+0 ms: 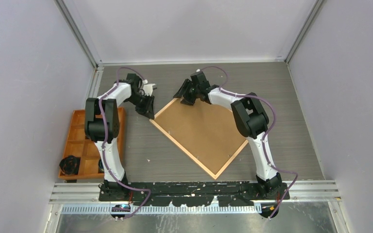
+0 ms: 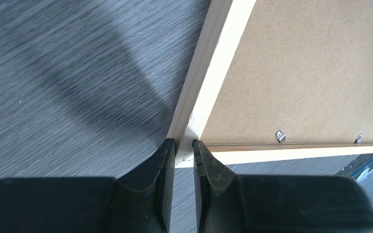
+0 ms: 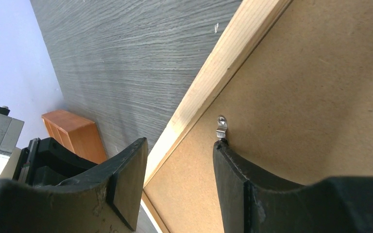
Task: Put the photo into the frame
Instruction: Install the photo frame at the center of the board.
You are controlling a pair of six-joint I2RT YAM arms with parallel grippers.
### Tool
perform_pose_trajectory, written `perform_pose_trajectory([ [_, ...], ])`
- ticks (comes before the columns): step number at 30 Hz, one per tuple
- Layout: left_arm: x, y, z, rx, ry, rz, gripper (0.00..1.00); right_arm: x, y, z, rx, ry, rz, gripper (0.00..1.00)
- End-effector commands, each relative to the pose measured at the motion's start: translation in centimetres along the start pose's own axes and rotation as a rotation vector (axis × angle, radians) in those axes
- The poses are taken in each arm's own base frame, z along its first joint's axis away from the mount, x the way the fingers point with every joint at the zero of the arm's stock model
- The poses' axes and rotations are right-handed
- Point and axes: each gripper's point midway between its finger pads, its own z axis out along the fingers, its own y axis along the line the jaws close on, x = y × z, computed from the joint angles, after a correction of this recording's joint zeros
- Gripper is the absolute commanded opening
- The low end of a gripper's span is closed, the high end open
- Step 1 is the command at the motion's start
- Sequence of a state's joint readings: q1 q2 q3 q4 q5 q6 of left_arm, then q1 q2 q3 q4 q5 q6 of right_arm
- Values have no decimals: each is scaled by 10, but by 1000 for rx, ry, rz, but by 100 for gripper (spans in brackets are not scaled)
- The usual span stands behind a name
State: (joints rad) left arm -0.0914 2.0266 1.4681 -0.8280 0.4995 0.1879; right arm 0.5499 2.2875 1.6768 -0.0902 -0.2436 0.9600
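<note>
**Top external view: frame face down, my two grippers at its left corner and upper-left edge**

Hidden: the backing board (image 1: pixel 201 131) fills the frame (image 1: pixel 184 150), so I cannot tell whether the photo lies beneath it. A dark item in the compartment tray (image 1: pixel 77 127) is too unclear to name.

Count: one frame, one board, one tray. The left wrist view shows two metal clips (image 2: pixel 280 136), the right wrist view one clip (image 3: pixel 221 127).

The frame lies flat on the table (image 1: pixel 281 121), turned cornerwise.

My left gripper (image 2: pixel 184 145) has its jaws nearly together, clamped on the wood strip at the frame's left corner. My right gripper (image 3: pixel 179 145) has its jaws apart astride the upper-left edge, gripping nothing. One fingertip (image 3: pixel 233 165) sits just beside the clip.
</note>
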Motion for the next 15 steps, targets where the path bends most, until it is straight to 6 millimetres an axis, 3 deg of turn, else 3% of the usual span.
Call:
perform_pose_trajectory([
  [1, 20, -7, 11, 20, 66, -1, 20, 8, -13, 12, 38, 14, 6, 57],
  [8, 21, -8, 12, 22, 69, -3, 20, 5, -5, 16, 2, 23, 5, 57],
  [12, 22, -7, 11, 16, 72, 6, 20, -6, 26, -14, -83, 0, -28, 57],
  [15, 21, -6, 10, 14, 71, 8, 19, -22, 35, -37, -117, -38, -23, 57],
])
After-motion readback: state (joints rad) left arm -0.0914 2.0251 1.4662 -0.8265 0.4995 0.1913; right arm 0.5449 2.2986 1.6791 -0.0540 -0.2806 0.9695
